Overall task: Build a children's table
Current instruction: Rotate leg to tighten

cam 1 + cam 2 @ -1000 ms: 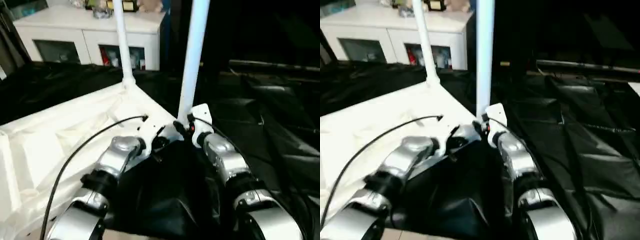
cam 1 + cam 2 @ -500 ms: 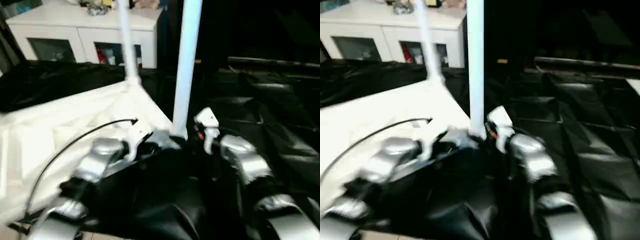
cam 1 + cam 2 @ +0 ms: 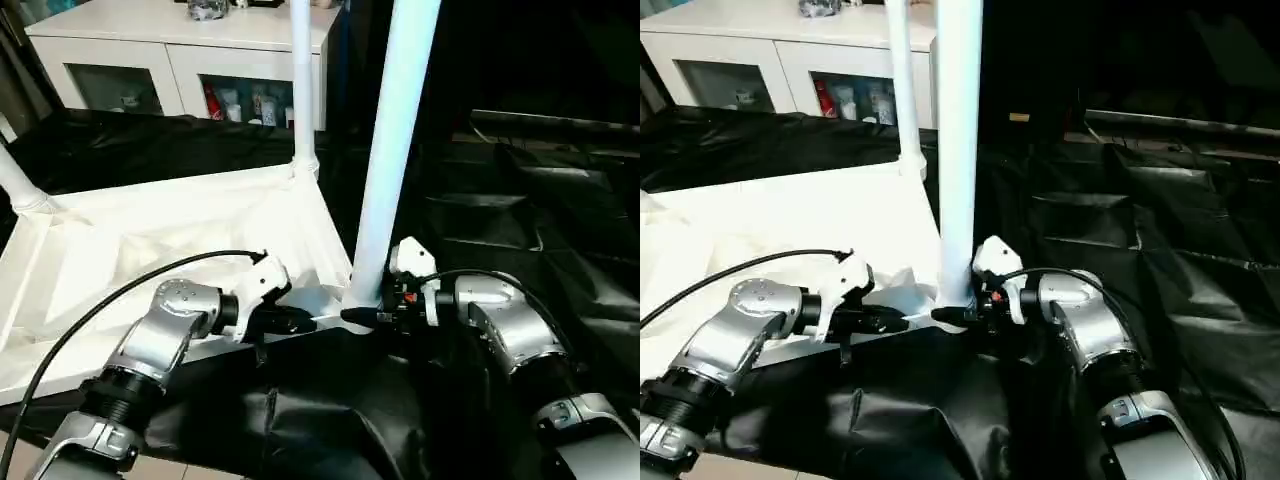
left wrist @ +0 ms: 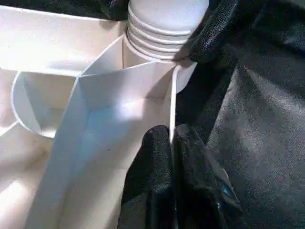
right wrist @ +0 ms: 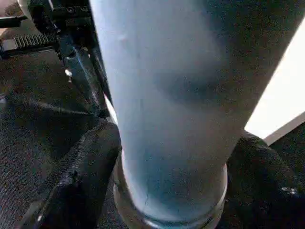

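Three white tube legs stand up from the children's table (image 3: 150, 250), which lies upside down, ribbed underside up, across the left half of the head views on black sheeting (image 3: 520, 200). Nearest leg (image 3: 395, 150): centre of frame, rising out of the top edge, seated in the near right corner socket. Second leg (image 3: 302, 80): upper centre, at the far corner. Third leg (image 3: 18, 185): left edge, only its base seen.

Left gripper (image 3: 300, 322): lower centre-left, fingers (image 4: 157, 162) pressed together, pinching the thin rim wall of the table just beside the corner socket. Right gripper (image 3: 368, 316): just right of centre, jaws spread around the base of the nearest leg, one finger (image 5: 81, 167) on each side, touching it.

White cabinet (image 3: 170, 50) with glass fronts: upper left, behind the table.
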Controlling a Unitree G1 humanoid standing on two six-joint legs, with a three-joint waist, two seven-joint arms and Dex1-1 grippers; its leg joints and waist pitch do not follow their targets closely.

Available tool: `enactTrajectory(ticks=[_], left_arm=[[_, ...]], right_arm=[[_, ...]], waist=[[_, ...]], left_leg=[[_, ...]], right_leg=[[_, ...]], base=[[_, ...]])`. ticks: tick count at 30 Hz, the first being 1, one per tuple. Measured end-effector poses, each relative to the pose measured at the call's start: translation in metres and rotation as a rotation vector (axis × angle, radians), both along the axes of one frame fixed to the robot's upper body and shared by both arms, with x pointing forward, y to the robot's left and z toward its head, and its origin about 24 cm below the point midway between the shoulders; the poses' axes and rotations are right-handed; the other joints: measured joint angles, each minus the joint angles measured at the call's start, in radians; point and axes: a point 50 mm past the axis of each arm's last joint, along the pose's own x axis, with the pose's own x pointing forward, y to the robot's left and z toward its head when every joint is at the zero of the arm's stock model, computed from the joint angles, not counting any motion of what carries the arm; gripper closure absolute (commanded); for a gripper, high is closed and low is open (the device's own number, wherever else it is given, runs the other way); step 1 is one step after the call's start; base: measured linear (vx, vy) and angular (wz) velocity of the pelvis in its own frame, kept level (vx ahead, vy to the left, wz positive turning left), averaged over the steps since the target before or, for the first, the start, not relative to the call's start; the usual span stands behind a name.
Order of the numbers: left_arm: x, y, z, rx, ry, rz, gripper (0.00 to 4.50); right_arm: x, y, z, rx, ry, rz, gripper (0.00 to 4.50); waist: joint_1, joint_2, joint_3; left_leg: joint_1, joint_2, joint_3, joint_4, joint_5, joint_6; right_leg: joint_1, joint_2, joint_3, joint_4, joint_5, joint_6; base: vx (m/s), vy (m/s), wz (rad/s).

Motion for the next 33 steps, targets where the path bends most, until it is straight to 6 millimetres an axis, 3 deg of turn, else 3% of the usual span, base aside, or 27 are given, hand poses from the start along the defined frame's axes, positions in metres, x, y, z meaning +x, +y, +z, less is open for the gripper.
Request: enactTrajectory(ticks=[5, 12, 17, 20, 25, 27, 33], left_arm=[[-0.001, 0.000, 0.000, -0.001, 0.002, -0.003, 4.50], [0.002, -0.001, -0.001, 0.003, -0.007, 0.034, 4.50], [0.029, -0.030, -0.004, 0.031, -0.067, 0.250, 4.50], [0.035, -0.044, -0.005, 0.038, -0.077, 0.311, 4.50], [0.037, -0.053, -0.006, 0.039, -0.083, 0.329, 4.50], [0.037, -0.053, -0.006, 0.038, -0.090, 0.320, 4.50], [0.033, -0.043, -0.005, 0.025, -0.103, 0.267, 4.50]], right_arm=[[0.000, -0.001, 0.000, 0.011, 0.018, -0.006, 1.73], [0.001, 0.002, -0.004, 0.040, 0.028, -0.085, 1.80], [0.026, 0.017, -0.015, 0.056, 0.004, -0.568, 1.81], [0.031, 0.021, -0.016, 0.066, 0.019, -0.726, 1.81], [0.032, 0.027, -0.017, 0.069, -0.010, -0.779, 1.81], [0.031, 0.027, -0.017, 0.079, -0.021, -0.774, 1.26], [0.028, 0.023, -0.015, 0.088, -0.016, -0.636, 0.70]], waist=[[0.001, 0.000, 0.000], [-0.001, 0.000, 0.000], [-0.018, -0.003, 0.000], [-0.023, -0.002, -0.001], [-0.021, -0.001, -0.001], [-0.021, -0.001, -0.001], [-0.022, 0.000, -0.002]], left_leg=[[0.000, 0.000, 0.000, 0.000, 0.000, 0.000], [0.001, 0.000, 0.000, 0.000, 0.000, 0.000], [0.007, -0.002, 0.000, 0.000, 0.001, -0.001], [0.008, -0.003, 0.000, 0.000, 0.001, -0.001], [0.007, -0.003, 0.000, 0.000, 0.001, -0.001], [0.006, -0.003, 0.000, 0.000, 0.001, -0.001], [0.005, -0.003, 0.000, -0.005, 0.001, -0.001]], right_leg=[[0.000, 0.000, 0.000, 0.000, 0.000, 0.000], [0.001, 0.000, 0.000, 0.000, 0.000, 0.000], [0.007, 0.000, 0.003, -0.002, -0.002, 0.004], [0.009, -0.001, 0.004, -0.002, -0.002, 0.004], [0.011, -0.001, 0.004, -0.003, -0.003, 0.005], [0.010, -0.001, 0.004, -0.004, -0.002, 0.005], [0.008, -0.001, 0.003, -0.003, -0.001, 0.006]], base=[[0.000, 0.000, 0.00], [0.000, 0.000, 0.00], [0.000, 0.000, 0.00], [0.000, 0.000, 0.00], [0.000, 0.000, 0.00], [0.000, 0.000, 0.00], [0.000, 0.000, 0.00]])
